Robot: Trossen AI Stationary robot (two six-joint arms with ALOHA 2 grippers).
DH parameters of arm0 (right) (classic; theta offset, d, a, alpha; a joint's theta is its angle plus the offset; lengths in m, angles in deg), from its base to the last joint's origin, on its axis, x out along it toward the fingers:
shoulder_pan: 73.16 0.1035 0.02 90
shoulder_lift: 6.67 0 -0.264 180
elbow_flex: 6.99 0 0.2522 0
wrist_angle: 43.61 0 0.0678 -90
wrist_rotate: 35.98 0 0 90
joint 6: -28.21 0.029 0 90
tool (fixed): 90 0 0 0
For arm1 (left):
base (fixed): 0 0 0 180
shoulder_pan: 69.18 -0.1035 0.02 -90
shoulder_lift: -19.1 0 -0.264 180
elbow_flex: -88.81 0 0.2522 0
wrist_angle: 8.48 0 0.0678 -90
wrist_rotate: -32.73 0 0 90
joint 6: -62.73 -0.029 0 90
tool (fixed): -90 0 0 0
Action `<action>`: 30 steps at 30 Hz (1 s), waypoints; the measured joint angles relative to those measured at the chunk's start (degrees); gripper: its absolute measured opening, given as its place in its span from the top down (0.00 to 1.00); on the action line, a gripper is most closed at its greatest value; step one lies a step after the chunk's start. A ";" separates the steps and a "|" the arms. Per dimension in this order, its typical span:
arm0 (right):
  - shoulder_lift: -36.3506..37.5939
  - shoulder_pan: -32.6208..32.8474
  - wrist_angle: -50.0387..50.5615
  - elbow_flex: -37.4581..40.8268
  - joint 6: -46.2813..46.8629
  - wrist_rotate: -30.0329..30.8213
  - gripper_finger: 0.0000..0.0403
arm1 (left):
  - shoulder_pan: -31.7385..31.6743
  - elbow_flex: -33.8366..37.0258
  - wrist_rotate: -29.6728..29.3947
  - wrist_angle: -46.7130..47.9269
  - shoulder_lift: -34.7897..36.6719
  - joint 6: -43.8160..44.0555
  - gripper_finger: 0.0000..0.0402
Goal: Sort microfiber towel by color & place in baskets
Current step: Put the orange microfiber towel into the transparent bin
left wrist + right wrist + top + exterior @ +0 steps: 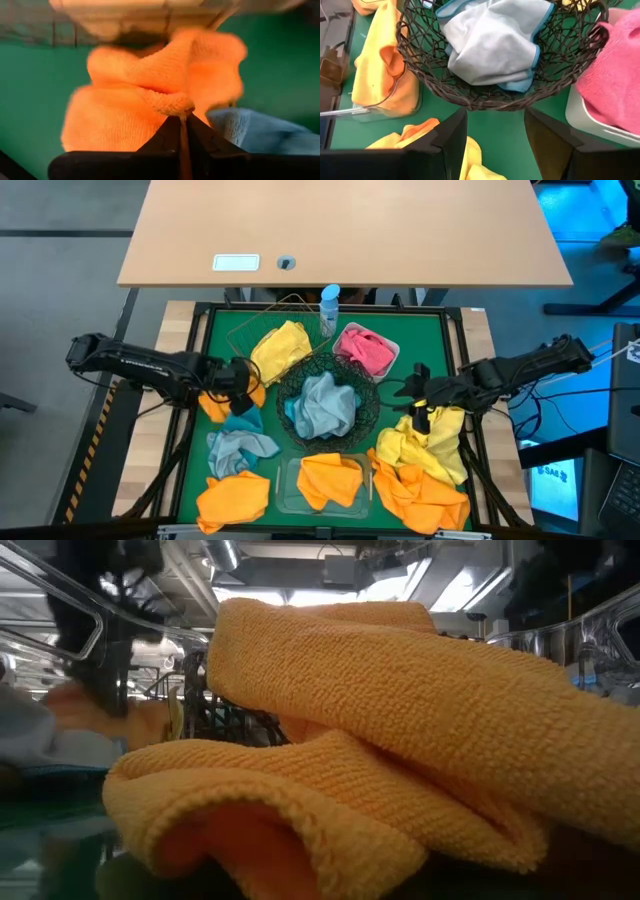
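Note:
My left gripper [243, 383] is shut on an orange towel [214, 404] at the table's left, next to the black wire bowl [368, 412], which holds a grey-blue towel [325, 405]. My right gripper [414, 392] is open and empty, to the right of the bowl, with its fingers toward it [495, 135]. A yellow towel [282, 348] lies in the copper wire basket. The white tray [392, 346] holds a pink towel [366, 350]. An orange towel [328, 478] lies in the clear tub [285, 498]. My left gripper pinches a raised fold [175, 104] of the orange towel between its two fingertips. The rest of the cloth bunches beyond the fingers over the green mat. Whether the towel is lifted clear of the mat I cannot tell.
Loose towels lie on the green mat: grey-blue [236, 448] and orange [236, 500] near left, yellow [432, 436] and orange [420, 496] near right. A blue-capped bottle [330, 310] stands at the far edge. An orange towel [400, 740] fills the low view.

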 joint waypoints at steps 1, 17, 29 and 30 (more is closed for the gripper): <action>0.21 0.00 -0.59 0.76 0.33 0.00 0.52 | 0.00 -1.87 0.24 1.00 0.00 -0.93 0.99; 0.39 0.00 -3.52 2.92 0.80 0.96 0.52 | 0.15 -26.16 7.46 -6.45 0.09 -7.39 0.99; 0.39 0.00 -4.03 2.92 0.78 0.98 0.52 | 2.52 -26.39 15.99 -32.71 -1.63 -7.78 0.99; 0.39 0.00 -4.13 2.92 0.78 1.00 0.52 | 3.15 -26.39 16.44 -34.92 -1.94 -8.38 0.99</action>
